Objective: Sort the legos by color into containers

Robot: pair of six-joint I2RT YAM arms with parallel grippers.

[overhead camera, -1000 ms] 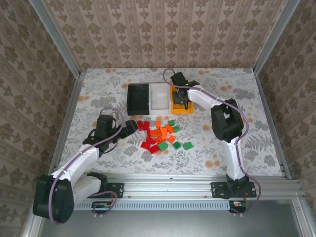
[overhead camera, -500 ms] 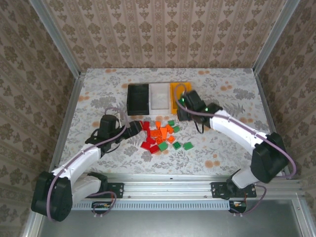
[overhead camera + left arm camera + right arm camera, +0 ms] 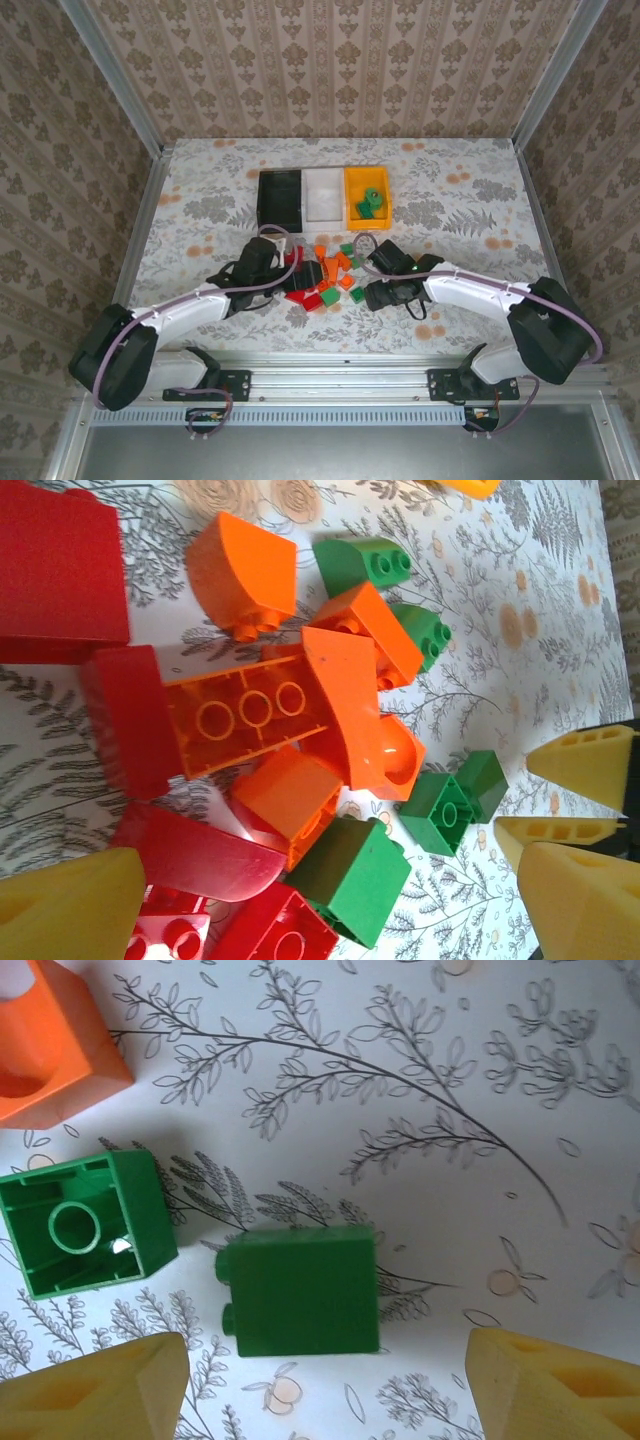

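Observation:
The legos [image 3: 328,268] lie in a red, orange and green pile on the table in front of the containers [image 3: 324,193]: a black, a white and an orange-yellow bin joined in a row. The orange-yellow bin [image 3: 352,196] holds green legos [image 3: 372,203]. My left gripper [image 3: 305,274] is open over the pile's left side. In the left wrist view its jaws [image 3: 330,865] straddle a green brick [image 3: 352,878], red bricks and an orange one. My right gripper [image 3: 370,292] is open at the pile's right edge, and a green brick [image 3: 300,1292] lies untouched between its fingers [image 3: 100,1390].
An upside-down green brick [image 3: 85,1222] and an orange brick [image 3: 50,1045] lie just left of the right gripper's brick. Both grippers are close together at the pile. Metal rails and papered walls edge the floral table [image 3: 480,230].
My right arm has swung from the orange-yellow bin down to the pile's right edge, its jaws widening. My left arm has pushed right, in over the pile.

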